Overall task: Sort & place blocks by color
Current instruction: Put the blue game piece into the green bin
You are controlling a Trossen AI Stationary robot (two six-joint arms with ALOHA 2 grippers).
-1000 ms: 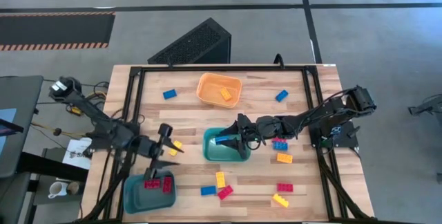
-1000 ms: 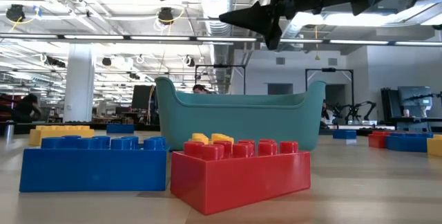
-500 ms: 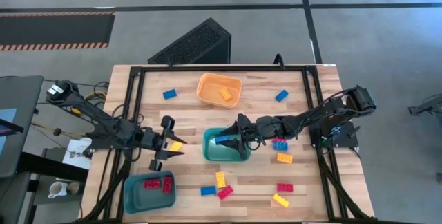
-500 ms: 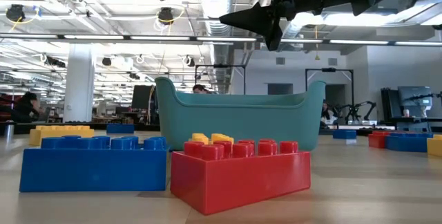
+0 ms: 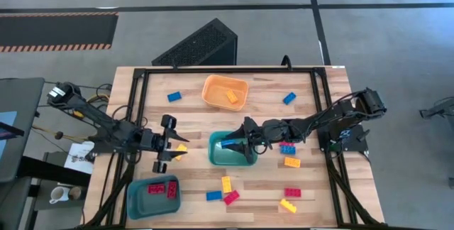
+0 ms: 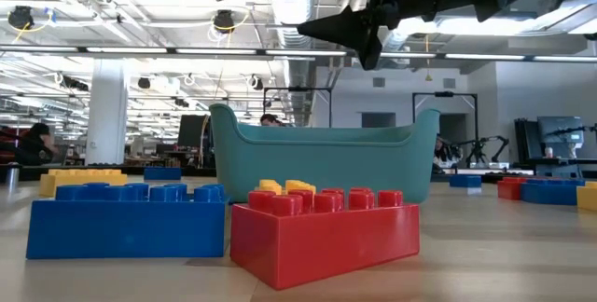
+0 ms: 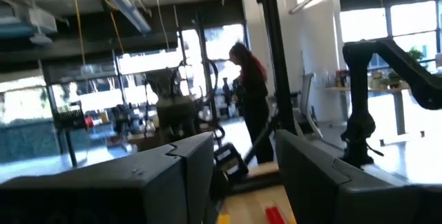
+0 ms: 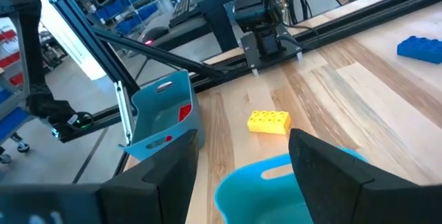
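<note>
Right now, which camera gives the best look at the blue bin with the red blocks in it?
The high view: it looks straight down into the blue bin and shows the red blocks lying inside. The right wrist view catches that bin from the side, with a bit of red. The low and left wrist views don't show it.

red block (image 6: pixel 325 232) beside blue block (image 6: pixel 127 219), teal bin (image 6: pixel 325 160) behind, right gripper (image 6: pixel 359 34) overhead

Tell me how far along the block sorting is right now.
Partly done. Two red blocks lie in the blue bin and one yellow block in the orange bin. The right gripper hangs open over the teal bin; the left gripper is open beside a yellow block. About a dozen blocks remain on the table.
</note>
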